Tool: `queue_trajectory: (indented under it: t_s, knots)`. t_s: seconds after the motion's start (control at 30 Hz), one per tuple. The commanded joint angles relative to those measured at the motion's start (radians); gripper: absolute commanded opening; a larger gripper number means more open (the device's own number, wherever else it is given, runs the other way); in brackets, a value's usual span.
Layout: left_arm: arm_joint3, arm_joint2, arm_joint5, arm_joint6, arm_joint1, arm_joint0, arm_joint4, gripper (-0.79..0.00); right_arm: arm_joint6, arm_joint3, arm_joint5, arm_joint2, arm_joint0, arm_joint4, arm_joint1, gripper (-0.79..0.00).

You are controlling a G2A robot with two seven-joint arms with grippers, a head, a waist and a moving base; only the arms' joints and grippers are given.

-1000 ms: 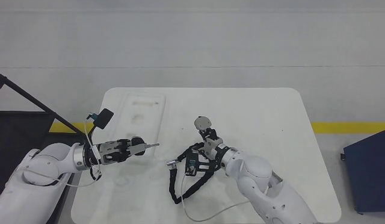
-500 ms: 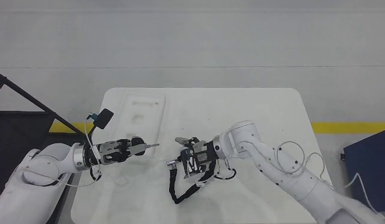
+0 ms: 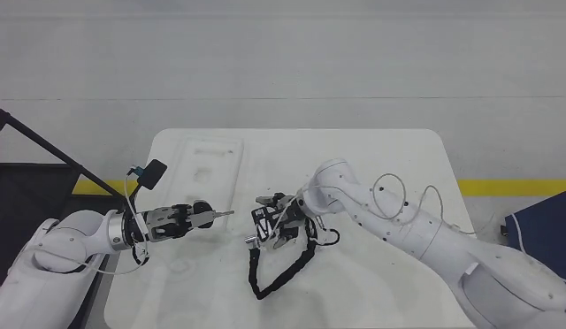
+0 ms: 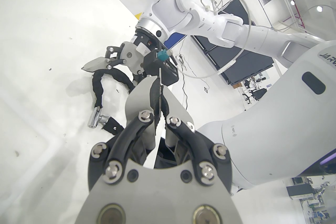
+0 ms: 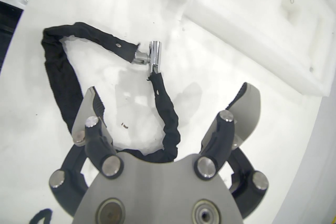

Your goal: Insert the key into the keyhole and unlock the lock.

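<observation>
White table (image 3: 389, 165), a chain lock lying near its middle between the two arms.

The left claw (image 4: 157, 83) is clenched on the key (image 4: 159, 74). The thin blade sticks out past the fingertips, is held off the table and points toward the lock (image 5: 155, 53), apart from it. The lock, a small chrome barrel, lies flat on the table. Both ends of the black-sleeved chain (image 5: 57, 72) are joined to it, so the chain forms a closed loop. The right claw (image 5: 169, 88) is released, its fingers spread wide, and hangs low over the loop. In the right wrist view one run of the chain passes between the fingers, and whether they touch it cannot be told. A white foam tray (image 5: 262, 25) with shallow pockets lies on the table near the lock, on the side away from the robot.
</observation>
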Motion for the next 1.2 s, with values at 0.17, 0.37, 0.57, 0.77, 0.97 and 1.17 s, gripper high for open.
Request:
queue_trajectory:
  t_s: [0.17,0.37,0.57,0.77,0.97,1.17]
  knots:
    - [0.0,0.0,0.0,0.0,0.0,0.0,0.0,-0.785,-0.039,0.073,0.027,-0.033,-0.01,-0.101,-0.048,-0.6]
    - [0.0,0.0,0.0,0.0,0.0,0.0,0.0,-0.785,-0.063,0.125,0.021,-0.038,-0.01,-0.139,-0.078,-0.622]
    - [0.0,0.0,0.0,0.0,0.0,0.0,0.0,-0.785,-0.064,0.163,0.025,-0.04,-0.013,-0.176,-0.101,-0.625]
    - [0.0,0.0,0.0,0.0,0.0,0.0,0.0,-0.785,-0.042,0.191,0.023,-0.041,-0.017,-0.204,-0.123,-0.606]
    - [0.0,0.0,0.0,0.0,0.0,0.0,0.0,-0.785,-0.039,0.206,0.008,-0.038,-0.022,-0.23,-0.138,-0.619]
    - [0.0,0.0,0.0,0.0,0.0,0.0,0.0,-0.785,-0.045,0.201,0.013,-0.034,-0.028,-0.264,-0.148,-0.785]
